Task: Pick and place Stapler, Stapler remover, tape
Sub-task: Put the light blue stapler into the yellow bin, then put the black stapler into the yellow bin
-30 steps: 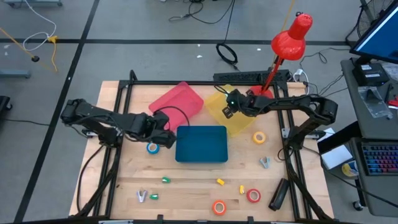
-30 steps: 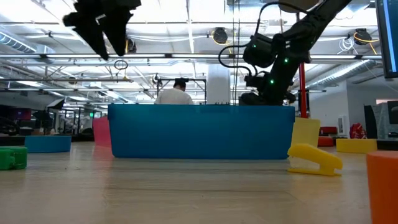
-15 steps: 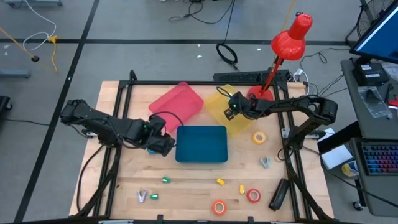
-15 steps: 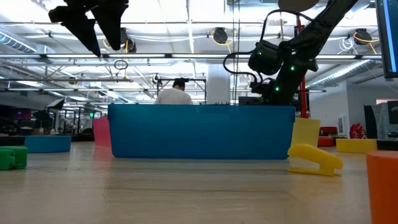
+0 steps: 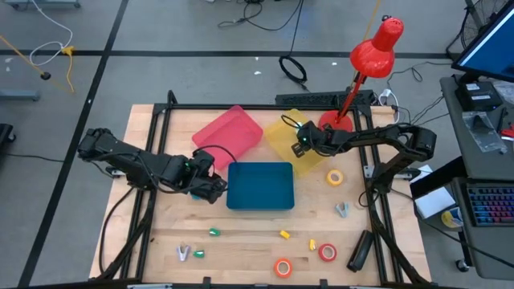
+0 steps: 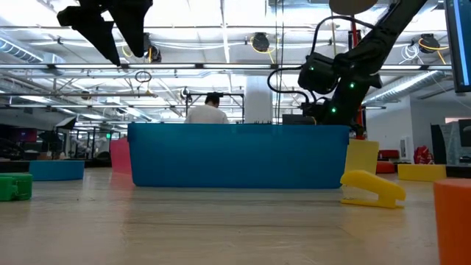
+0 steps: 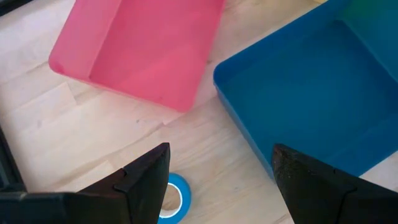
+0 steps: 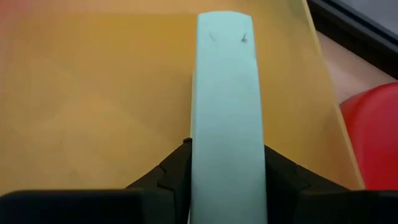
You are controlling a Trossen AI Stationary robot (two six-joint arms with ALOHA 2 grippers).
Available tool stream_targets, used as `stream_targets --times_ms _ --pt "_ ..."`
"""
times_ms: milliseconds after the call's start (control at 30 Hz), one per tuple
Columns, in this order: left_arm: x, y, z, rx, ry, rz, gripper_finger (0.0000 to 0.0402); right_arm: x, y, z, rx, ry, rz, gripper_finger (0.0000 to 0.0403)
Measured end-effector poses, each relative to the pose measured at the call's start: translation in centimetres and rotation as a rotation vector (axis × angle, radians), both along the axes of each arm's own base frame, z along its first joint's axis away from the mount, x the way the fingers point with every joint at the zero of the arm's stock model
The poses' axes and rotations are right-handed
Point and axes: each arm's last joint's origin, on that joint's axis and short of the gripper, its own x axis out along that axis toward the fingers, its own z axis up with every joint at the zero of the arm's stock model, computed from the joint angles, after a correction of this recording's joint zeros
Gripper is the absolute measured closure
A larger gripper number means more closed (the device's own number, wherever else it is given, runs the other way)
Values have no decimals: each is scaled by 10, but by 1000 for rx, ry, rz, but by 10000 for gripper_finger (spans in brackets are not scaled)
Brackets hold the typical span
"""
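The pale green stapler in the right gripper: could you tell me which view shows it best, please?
The right wrist view: the stapler fills the middle, held between the right gripper fingers above the yellow bin. The high and low views show only the arm there; the left wrist view misses it.

The left arm reaches in from the left side of the table, its links low and stretched toward the middle. The left gripper [image 5: 210, 186] sits near the table's centre-left, pointed down at the tabletop, with its two dark fingers [image 7: 146, 180] spread wide apart and nothing between them. The right arm comes in from the right edge, elbow bent near the far right corner, forearm running leftward. The right gripper [image 5: 299, 143] hangs over the far middle of the table, its fingers [image 8: 171, 177] set either side of a pale stapler [image 8: 227, 106].
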Motion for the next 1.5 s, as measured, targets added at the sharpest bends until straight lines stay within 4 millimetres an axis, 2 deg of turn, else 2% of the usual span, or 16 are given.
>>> stream_targets --times_ms 467,567,667,800,1000,1100,1233,1367,1500 --pt "-1 -4 0 -14 8 -33 128 0 1 -1 26 -4 20 229" --pt "-1 -5 0 -16 10 -36 128 -1 2 6 32 -20 55 219" --pt "-1 -5 0 -15 11 -37 128 -4 4 22 10 -72 78 216" --pt "-1 -5 0 -11 16 -48 128 -13 8 53 -56 -168 104 225" --pt "-1 -4 0 14 14 -58 128 -38 38 101 -76 -317 209 242" --pt "-1 -4 0 34 11 -61 128 -54 57 116 43 -409 300 248" --pt "0 -3 1 76 0 -57 128 -74 80 122 292 -474 362 255" --pt "0 -1 2 126 -16 -49 128 -95 98 118 582 -419 372 258" --pt "0 -1 2 157 -14 -61 128 -116 112 113 835 -318 302 259"
